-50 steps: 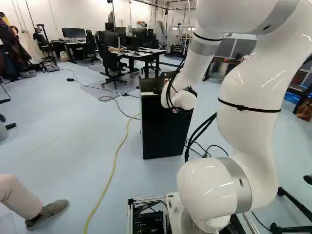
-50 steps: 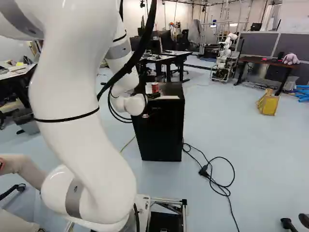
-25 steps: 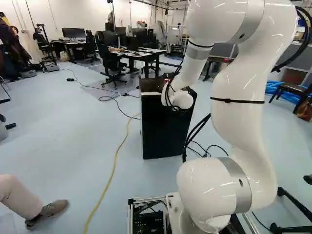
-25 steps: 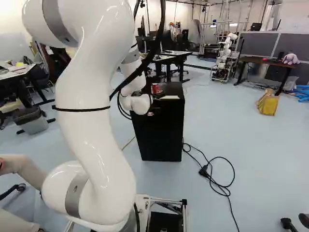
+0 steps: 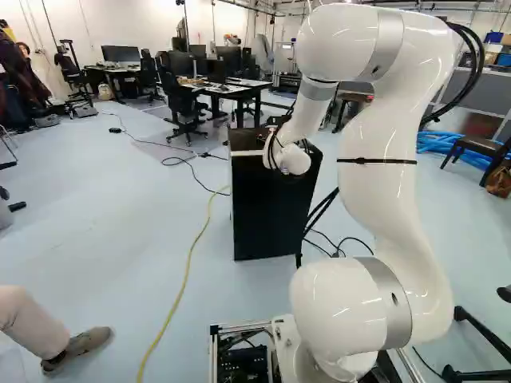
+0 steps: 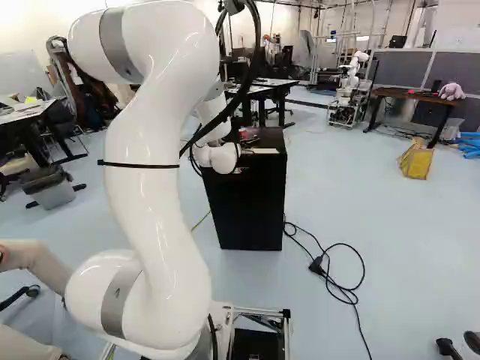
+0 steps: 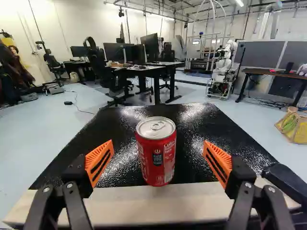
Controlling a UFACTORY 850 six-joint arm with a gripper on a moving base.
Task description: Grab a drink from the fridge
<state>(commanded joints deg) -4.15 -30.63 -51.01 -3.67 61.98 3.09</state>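
Observation:
In the right base view my gripper [image 6: 246,141] reaches over the top of the black fridge [image 6: 249,202], partly hidden by the wrist. The fridge [image 5: 271,211] stands with its front towards the base, its door closed. From the wrist, the gripper [image 7: 159,143] is open, orange pads wide apart. A red drink can [image 7: 156,153] stands upright on the fridge's black top [image 7: 192,115], close to the pale front strip. It lines up with the gap between the fingers, with space on both sides; neither finger touches it.
A person's leg and shoe [image 5: 86,341] are at the left of the left base view. A yellow cable [image 5: 185,275] and a black cable with a plug [image 6: 319,266] lie on the floor. Desks [image 5: 231,89], chairs and another robot [image 6: 349,82] stand farther back.
My arm has swung its elbow leftward in the left base view and rightward in the right base view. The wrist has shifted slightly over the fridge, covering more of the can. The base has not moved.

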